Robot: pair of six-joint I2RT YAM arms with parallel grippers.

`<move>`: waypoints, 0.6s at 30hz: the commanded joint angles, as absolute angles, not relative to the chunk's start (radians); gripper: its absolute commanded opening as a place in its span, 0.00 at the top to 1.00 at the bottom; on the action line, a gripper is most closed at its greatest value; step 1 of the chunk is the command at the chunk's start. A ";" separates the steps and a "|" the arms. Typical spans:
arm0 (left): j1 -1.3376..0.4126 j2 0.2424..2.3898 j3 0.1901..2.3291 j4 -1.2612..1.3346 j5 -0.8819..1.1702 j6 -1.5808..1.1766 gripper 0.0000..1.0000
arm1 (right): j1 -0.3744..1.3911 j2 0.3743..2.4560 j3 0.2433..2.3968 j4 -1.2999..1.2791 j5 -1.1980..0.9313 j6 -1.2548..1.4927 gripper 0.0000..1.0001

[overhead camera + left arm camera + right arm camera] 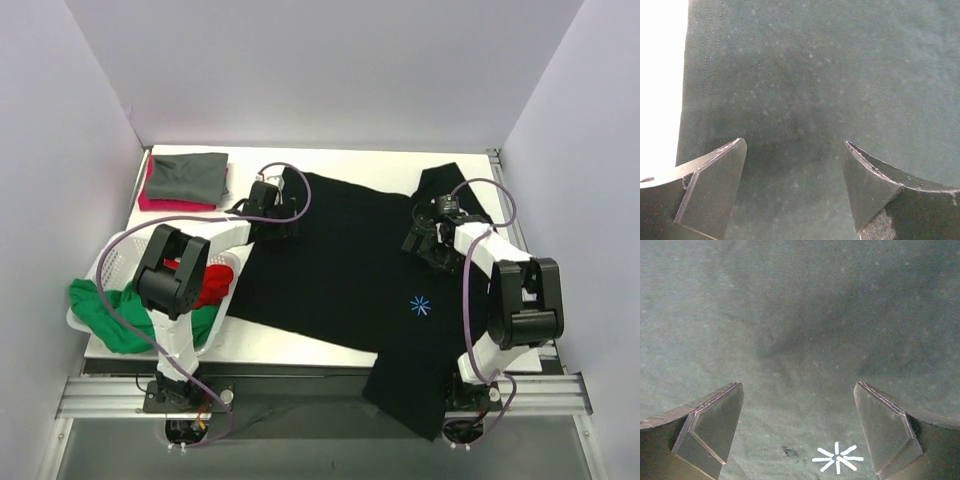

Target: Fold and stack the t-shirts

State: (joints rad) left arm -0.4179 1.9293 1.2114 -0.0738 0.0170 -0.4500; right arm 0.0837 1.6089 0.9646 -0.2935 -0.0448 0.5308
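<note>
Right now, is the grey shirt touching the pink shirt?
Touching. The top view shows the folded grey shirt lying on the pink shirt, whose edge shows beneath.

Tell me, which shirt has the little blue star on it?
The big black t-shirt spread across the middle of the table, with a blue star printed on it. The grey shirt, pink shirt, green shirt and red shirt show no print.

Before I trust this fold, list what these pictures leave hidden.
Top view: the left arm covers the middle of the basket; the red tee shows only in part.
Top view: the pink-red tee lies under the grey-green tee; only its edge shows.
Wrist views: the black t-shirt nearly fills both; whether the left hand or right hand touches it is unclear.
</note>
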 commanded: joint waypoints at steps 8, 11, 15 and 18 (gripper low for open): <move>-0.400 2.020 1.311 -0.140 -0.006 -0.419 0.12 | 0.055 1.730 1.038 -0.298 -0.084 0.522 0.01; -0.393 2.042 1.338 -0.144 -0.002 -0.419 0.12 | 0.045 1.764 1.068 -0.298 -0.087 0.518 0.01; -0.387 2.075 1.384 -0.153 0.023 -0.417 0.12 | 0.032 1.804 1.109 -0.302 -0.098 0.515 0.01; -0.382 2.100 1.419 -0.158 0.017 -0.419 0.12 | 0.022 1.839 1.150 -0.310 -0.107 0.512 0.01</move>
State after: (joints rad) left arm -0.3954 2.0579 1.3792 -0.1165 0.0105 -0.4328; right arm 0.0380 1.7977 1.1084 -0.2962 -0.0959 0.5243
